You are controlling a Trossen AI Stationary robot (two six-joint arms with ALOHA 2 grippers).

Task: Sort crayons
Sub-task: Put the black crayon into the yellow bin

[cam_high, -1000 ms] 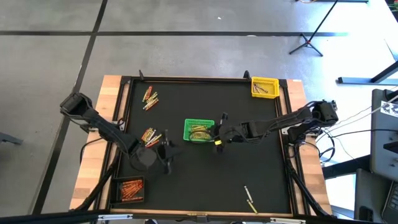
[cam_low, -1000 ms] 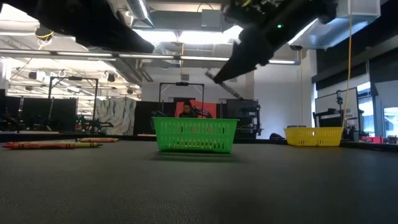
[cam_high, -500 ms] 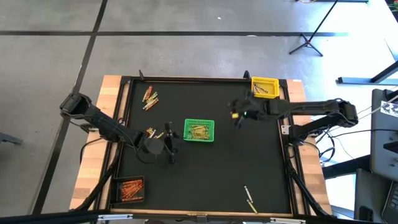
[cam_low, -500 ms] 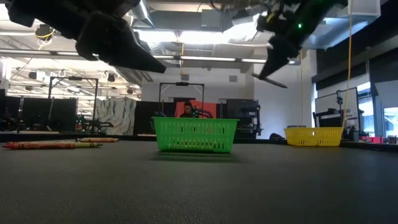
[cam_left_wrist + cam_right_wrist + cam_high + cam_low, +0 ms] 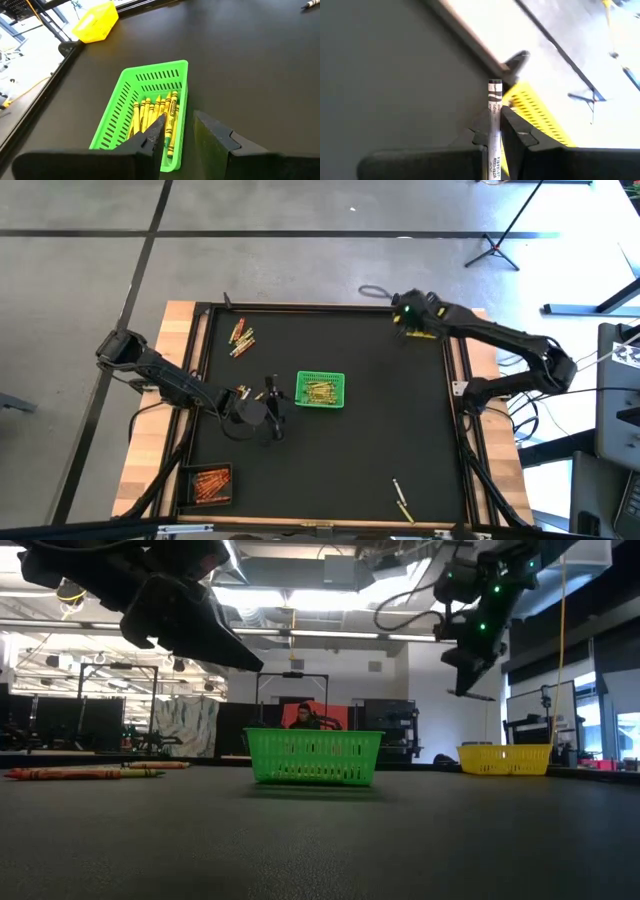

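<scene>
Down at the near edge of the table, the black basket (image 5: 211, 485) is holding lots of red and orange crayons (image 5: 207, 483), so I think that colour is mostly done. Two loose crayons (image 5: 401, 500) are lying near the front on the other side, waiting to be sorted.

Farther in, my left gripper (image 5: 180, 131) is hanging just beside the green basket (image 5: 150, 79). Its fingers are spread apart and nothing is between them. Yellow crayons (image 5: 156, 111) are lying inside that basket. A small pile (image 5: 240, 394) is sitting right by this gripper, and I think it is next.

Farther back, another pile (image 5: 241, 338) is waiting near the far left corner.

At the far right corner, my right gripper (image 5: 496, 129) is pinching a grey crayon (image 5: 494, 102) and hanging up in the air over the yellow basket (image 5: 505, 759). The drop is not done yet.

I am guessing more than half the job is finished. Nothing is blocking the drop, but the table's rim (image 5: 300, 307) is running very close. A person (image 5: 303, 718) is sitting far off in the room.
</scene>
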